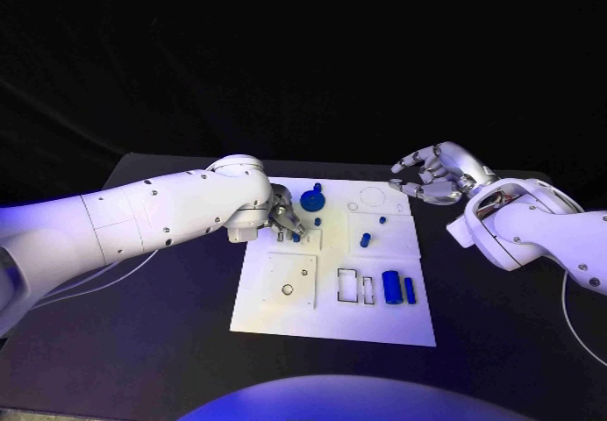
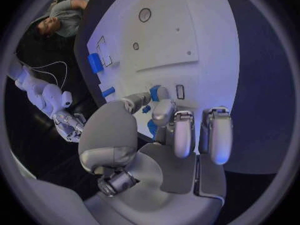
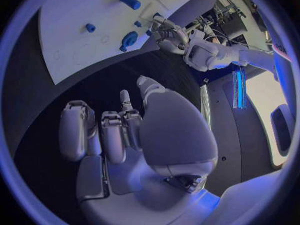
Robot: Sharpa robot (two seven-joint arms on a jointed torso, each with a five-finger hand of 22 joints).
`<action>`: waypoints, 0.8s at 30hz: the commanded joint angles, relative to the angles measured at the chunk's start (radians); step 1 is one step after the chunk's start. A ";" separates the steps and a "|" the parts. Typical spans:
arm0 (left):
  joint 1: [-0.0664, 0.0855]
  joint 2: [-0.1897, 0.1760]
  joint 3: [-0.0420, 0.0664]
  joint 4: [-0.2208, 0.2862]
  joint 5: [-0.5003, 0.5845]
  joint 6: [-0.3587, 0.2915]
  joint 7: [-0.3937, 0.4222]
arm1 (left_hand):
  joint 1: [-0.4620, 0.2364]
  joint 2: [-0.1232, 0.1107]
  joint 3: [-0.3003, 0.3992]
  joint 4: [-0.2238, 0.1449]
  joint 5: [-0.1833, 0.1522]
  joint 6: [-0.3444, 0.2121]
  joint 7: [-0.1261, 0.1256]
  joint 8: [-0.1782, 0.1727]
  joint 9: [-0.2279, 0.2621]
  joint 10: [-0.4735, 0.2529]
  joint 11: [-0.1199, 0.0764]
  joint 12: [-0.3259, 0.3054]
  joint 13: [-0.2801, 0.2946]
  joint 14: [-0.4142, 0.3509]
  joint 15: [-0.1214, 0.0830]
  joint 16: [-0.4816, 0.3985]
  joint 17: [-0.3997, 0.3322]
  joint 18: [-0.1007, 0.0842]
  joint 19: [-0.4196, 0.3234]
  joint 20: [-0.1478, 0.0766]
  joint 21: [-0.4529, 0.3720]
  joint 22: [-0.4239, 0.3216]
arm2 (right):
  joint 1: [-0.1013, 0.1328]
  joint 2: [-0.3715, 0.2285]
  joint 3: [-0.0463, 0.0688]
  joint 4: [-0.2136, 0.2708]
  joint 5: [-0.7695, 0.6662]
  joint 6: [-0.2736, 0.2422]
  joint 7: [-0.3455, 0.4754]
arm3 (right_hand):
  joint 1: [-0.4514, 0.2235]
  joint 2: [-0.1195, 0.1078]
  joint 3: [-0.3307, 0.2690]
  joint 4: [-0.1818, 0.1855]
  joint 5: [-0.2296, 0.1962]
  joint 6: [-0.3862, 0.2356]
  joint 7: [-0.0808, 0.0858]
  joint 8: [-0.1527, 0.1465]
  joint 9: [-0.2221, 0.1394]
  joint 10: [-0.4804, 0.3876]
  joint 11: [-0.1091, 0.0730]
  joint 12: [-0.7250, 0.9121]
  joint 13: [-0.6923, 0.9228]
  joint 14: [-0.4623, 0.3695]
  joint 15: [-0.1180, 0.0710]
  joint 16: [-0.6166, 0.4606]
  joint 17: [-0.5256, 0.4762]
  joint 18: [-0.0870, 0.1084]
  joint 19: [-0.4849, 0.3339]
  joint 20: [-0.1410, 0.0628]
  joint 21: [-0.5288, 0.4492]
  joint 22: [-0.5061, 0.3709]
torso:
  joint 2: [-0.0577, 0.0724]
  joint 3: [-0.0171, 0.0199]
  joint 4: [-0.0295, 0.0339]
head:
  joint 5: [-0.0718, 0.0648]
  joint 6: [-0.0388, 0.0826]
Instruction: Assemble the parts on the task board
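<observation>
The left robot hand (image 1: 281,219) reaches over the upper left part of the white board (image 1: 291,317), which lies in the middle of the black worktop (image 1: 152,351). Its fingers point down at the board, and in the left wrist view the thumb and a fingertip (image 2: 164,107) close round a small blue piece (image 2: 154,91), so this robot hand is clamped on that piece, above the board's surface beside a small rectangular slot (image 2: 180,91).

On the board just right of that robot hand sits a round blue knob (image 1: 311,203) near the far edge, with a tiny blue peg (image 1: 317,186) just beyond it. Toward the board's middle lies a short blue cylinder (image 1: 364,239), and a smaller blue bit (image 1: 382,218) lies just past it. Near the board's right edge, closer to the robot, a thick blue block (image 1: 392,287) stands next to a thinner blue bar (image 1: 410,290), and two outlined empty slots (image 1: 346,285) lie just left of them. The board's near left panel carries a small round hole (image 1: 287,288).

The right robot hand (image 1: 434,175) hangs above the worktop beyond the board's far right corner, well apart from the pieces. Its fingers are curled loosely but apart, holding nothing.
</observation>
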 commanded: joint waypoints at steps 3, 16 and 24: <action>0.000 0.002 0.000 -0.003 0.009 0.014 -0.004 | -0.009 -0.003 -0.008 0.002 -0.005 0.002 0.003 -0.005 -0.001 0.007 -0.003 0.001 0.001 0.106 -0.009 0.004 0.263 -0.018 0.071 -0.006 0.008 0.230 | -0.001 -0.001 0.000 0.002 -0.011 0.007 0.001 | -0.008 -0.001 0.003 0.000 0.006 0.005 -0.004 0.003 0.001 0.014 -0.005 0.000 0.141 0.090 -0.009 -0.005 0.202 0.017 -0.003 -0.006 -0.004 0.137 | 0.001 -0.0004 -0.0003 | 0.000 0.000; 0.000 -0.015 0.008 0.019 0.020 -0.012 -0.001 | -0.011 -0.024 -0.081 0.056 -0.025 0.008 0.003 -0.001 -0.001 0.009 -0.003 0.006 0.003 0.106 -0.008 0.004 0.263 -0.018 0.072 -0.006 0.008 0.231 | -0.001 -0.002 0.000 0.002 -0.011 0.006 0.001 | -0.010 -0.002 0.004 0.000 0.006 0.005 -0.004 0.004 0.002 0.014 -0.005 -0.001 0.141 0.090 -0.009 -0.005 0.202 0.017 -0.003 -0.006 -0.004 0.137 | 0.000 -0.0005 0.0002 | 0.001 0.002; 0.008 -0.044 0.043 0.050 0.039 -0.048 0.003 | 0.005 -0.026 -0.144 0.086 -0.039 -0.044 0.014 -0.030 -0.013 -0.002 0.003 0.004 0.001 0.106 -0.003 0.004 0.263 -0.015 0.062 -0.004 -0.003 0.221 | -0.001 -0.002 0.000 0.000 -0.011 0.005 0.002 | -0.012 -0.002 0.005 0.000 0.005 0.005 -0.004 0.004 0.002 0.014 -0.005 0.000 0.141 0.090 -0.009 -0.005 0.202 0.017 -0.003 -0.006 -0.003 0.137 | -0.001 0.0002 0.0008 | 0.000 0.008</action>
